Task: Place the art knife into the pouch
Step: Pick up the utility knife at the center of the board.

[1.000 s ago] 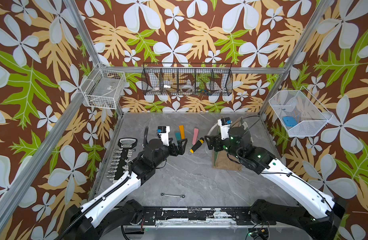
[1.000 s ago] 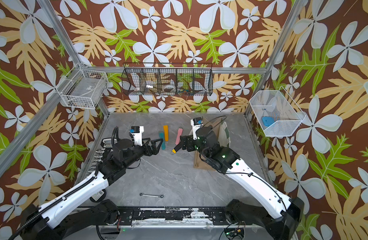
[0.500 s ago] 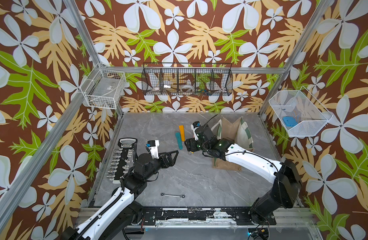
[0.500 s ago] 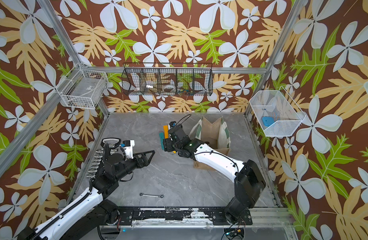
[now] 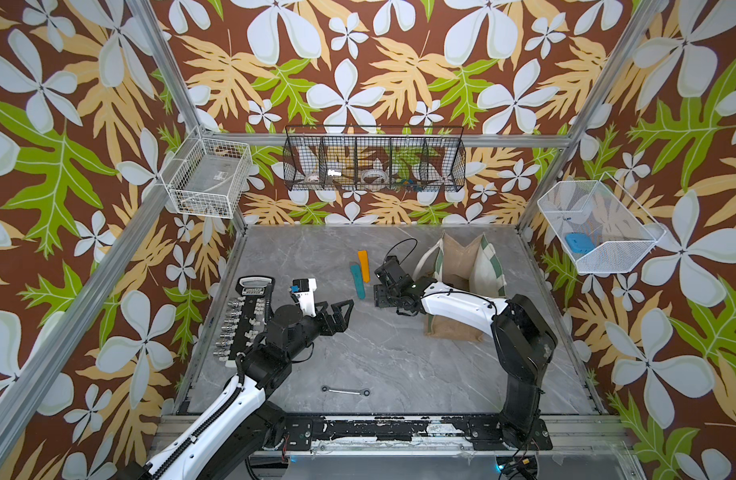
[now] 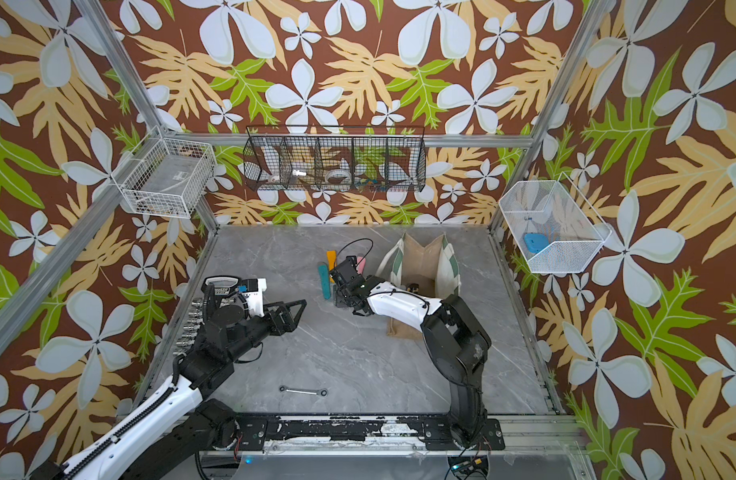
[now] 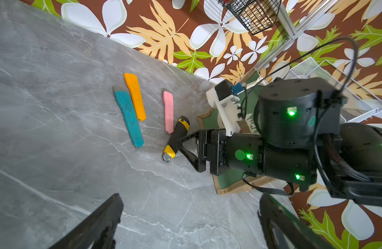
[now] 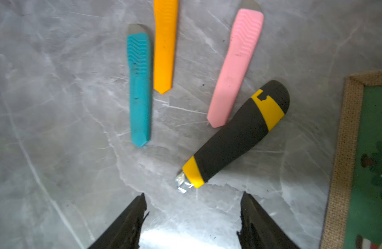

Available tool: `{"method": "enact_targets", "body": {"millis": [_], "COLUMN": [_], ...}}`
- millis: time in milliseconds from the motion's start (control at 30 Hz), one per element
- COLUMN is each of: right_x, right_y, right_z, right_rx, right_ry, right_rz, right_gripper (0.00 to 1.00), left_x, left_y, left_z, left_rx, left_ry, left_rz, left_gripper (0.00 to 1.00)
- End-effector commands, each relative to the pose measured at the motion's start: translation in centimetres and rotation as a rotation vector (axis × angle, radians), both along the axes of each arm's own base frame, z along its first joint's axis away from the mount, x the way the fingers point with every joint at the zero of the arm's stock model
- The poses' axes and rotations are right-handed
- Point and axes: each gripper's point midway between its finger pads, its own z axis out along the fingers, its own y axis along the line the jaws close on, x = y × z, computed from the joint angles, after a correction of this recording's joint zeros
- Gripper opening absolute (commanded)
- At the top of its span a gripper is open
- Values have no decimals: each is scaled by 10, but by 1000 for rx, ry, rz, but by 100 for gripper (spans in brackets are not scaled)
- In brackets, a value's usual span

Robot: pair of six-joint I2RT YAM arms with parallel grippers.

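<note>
Marble table (image 5: 399, 353), art knife (image 8: 235, 138) near pouch (image 8: 347, 151) edge, right end effector (image 8: 193, 194) spread

Floral wallpaper walls (image 5: 358, 62); grey marble tabletop (image 5: 399, 353).

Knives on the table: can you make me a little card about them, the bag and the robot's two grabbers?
Knives: four, all lying on the grey table
Colours: teal knife, orange knife, pink knife, black-and-yellow knife
Pairs: teal next to orange; pink next to black-and-yellow
Pouch: mouth open, beside the knives
Right gripper: open, empty, right by the black-and-yellow knife's blade end
Left gripper: open, empty, away from the knives
</note>
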Motion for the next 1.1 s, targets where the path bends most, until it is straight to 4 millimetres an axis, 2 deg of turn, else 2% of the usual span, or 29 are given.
{"method": "enact_targets", "body": {"millis": [0, 233, 533, 700, 1067], "right_x": [4, 14, 41, 54, 70], "right_y": [-4, -8, -25, -35, -48], "right_z": [-11, -36, -39, -43, -50], "right_rx": [29, 24, 38, -16, -115], "right_ry": [31, 80, 74, 65, 40], "right_rz": [-43, -58, -115, -131, -144], "right_gripper": [69, 62, 61, 61, 51], "left_x": [6, 12, 19, 22, 26], "left_y": [1, -2, -4, -6, -9], "left_z": [5, 1, 2, 2, -4], "left_rx": [17, 20, 22, 24, 28], "left_ry": [-34, -37, -36, -32, -10], "left_rz": [9, 13, 21, 19, 11], "left_gripper": [100, 100, 100, 100, 100]}}
